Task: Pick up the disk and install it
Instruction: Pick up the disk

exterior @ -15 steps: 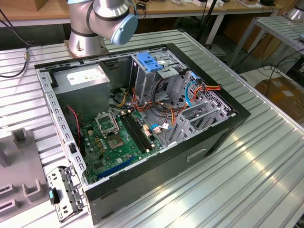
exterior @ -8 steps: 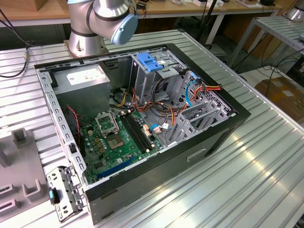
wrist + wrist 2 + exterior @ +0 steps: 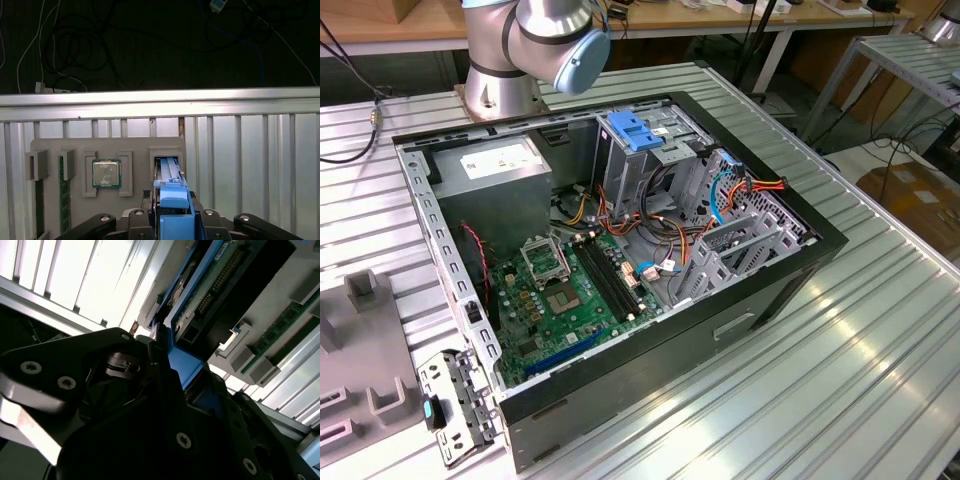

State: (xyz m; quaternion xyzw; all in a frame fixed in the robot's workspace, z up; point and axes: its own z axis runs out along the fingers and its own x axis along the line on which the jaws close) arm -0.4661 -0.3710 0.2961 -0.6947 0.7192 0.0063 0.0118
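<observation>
Ribbed aluminium worktop (image 3: 840,380) spreads across the exterior view. It carries an open black tower computer case (image 3: 790,285) with a green motherboard (image 3: 535,320) inside. A grey moulded parts tray (image 3: 360,370) lies toward the exterior view's left, and wooden benches (image 3: 380,25) line the room behind the silver arm (image 3: 535,40).

In the second wrist view the black end effector (image 3: 165,375) is clamped on the silver-grey disk with blue side rails (image 3: 210,290), whose green circuit side is showing.

In the first wrist view the disk stands on edge at the tray's slot, near a square processor chip (image 3: 106,174). Beyond the worktop's edge, cables (image 3: 75,40) trail over a dark floor.
</observation>
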